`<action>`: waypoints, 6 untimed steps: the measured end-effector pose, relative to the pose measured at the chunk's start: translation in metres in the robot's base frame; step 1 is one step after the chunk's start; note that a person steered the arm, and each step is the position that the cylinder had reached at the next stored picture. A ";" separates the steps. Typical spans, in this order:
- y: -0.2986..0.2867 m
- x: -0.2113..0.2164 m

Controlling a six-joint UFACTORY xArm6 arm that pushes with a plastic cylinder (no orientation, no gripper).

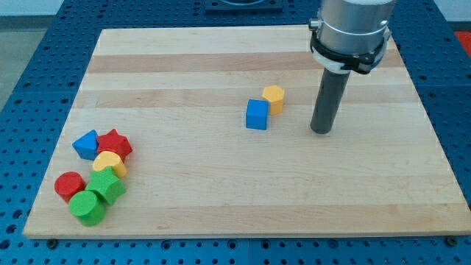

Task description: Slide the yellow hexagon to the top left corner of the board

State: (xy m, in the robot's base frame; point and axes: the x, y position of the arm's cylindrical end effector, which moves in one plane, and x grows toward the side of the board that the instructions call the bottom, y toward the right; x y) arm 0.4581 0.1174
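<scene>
The yellow hexagon [274, 97] lies right of the board's middle, touching the upper right of a blue cube [257, 114]. My tip [321, 130] rests on the wooden board [221, 59] to the right of and a little below the yellow hexagon, a short gap away. The rod rises from it toward the view's top right.
A cluster sits at the lower left: a blue triangular block [86, 144], a red star [114, 143], a yellow heart-like block [109, 163], a green star [108, 185], a red cylinder [69, 185] and a green cylinder [88, 207]. A blue perforated table surrounds the board.
</scene>
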 end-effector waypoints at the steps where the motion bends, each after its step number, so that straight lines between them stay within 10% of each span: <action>1: 0.000 0.000; 6: -0.040 -0.031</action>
State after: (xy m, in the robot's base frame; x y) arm 0.4268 0.0770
